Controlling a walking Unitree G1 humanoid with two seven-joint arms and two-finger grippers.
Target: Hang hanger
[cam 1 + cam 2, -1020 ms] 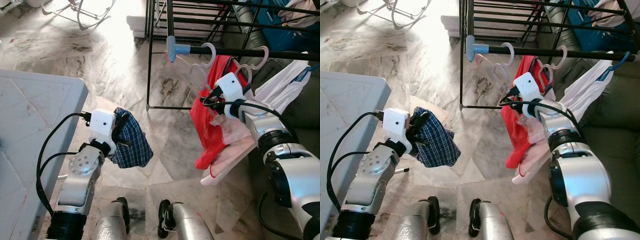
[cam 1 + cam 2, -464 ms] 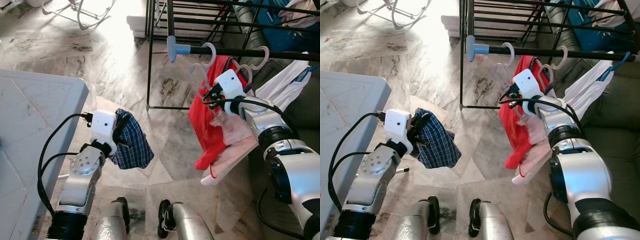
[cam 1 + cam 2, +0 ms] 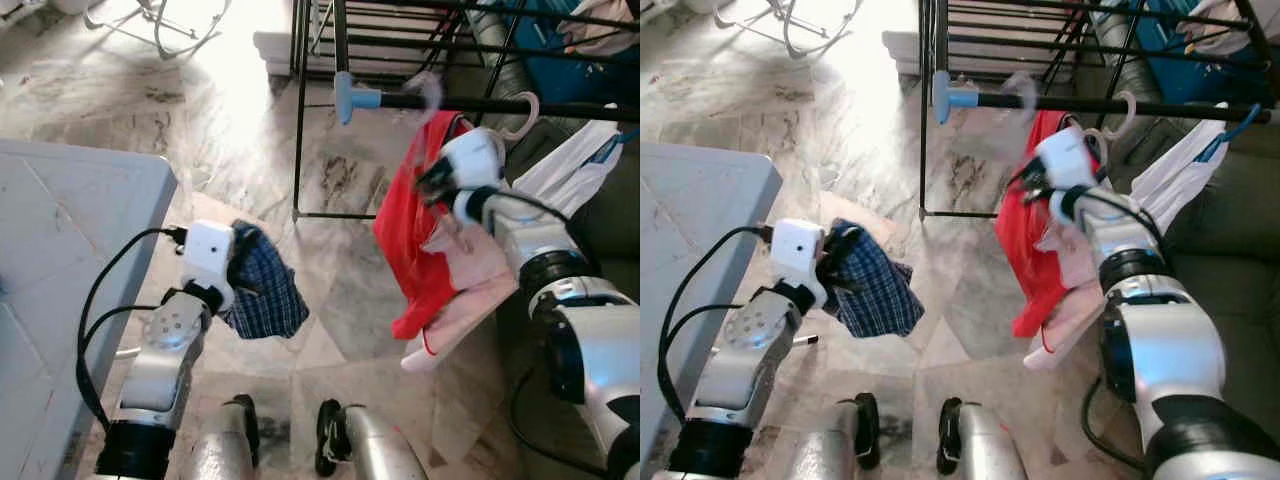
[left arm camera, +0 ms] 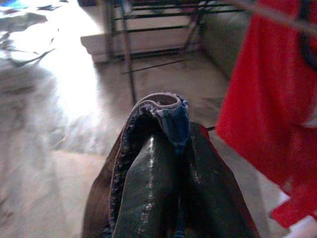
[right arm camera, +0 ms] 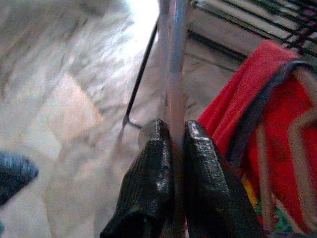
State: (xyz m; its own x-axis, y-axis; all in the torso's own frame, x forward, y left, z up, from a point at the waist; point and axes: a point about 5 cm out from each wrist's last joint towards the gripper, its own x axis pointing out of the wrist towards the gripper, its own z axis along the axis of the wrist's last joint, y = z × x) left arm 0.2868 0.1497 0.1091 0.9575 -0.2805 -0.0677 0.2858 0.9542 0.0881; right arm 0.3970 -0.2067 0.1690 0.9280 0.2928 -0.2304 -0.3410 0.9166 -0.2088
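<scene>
hanging the hanger (image 5: 174, 99) onto the black rail (image 3: 520, 104) of the drying rack (image 3: 300, 110), by the look of it. right gripper (image 5: 171, 144) pinched tight on the hanger's thin stem, up close under the rail beside the red garment (image 3: 412, 235); hook end blurred in the head views, so cannot tell whether over the rail yet or just short of it. left gripper (image 4: 168, 148) clamped on a blue checked cloth (image 3: 265, 285), held low over the marble floor (image 3: 230, 120), well apart from the rack, beside the grey table (image 3: 70, 220).

to do the step well: keep the pinch firm so the stem does not twist between the fingers (image 5: 148, 163). lift the hook clear above the rail first, then lower straight down onto it. aim for the bare stretch near the blue end cap (image 3: 345, 97), between the cap and the other white hook (image 3: 520, 115), so hooks do not tangle. watch the red garment and the pale pink cloth (image 3: 470, 290) under it; likely to sway and drag, perhaps slip off. let go only once the weight sits on the rail. keep the left arm parked low, with the checked cloth away from the rack legs.
</scene>
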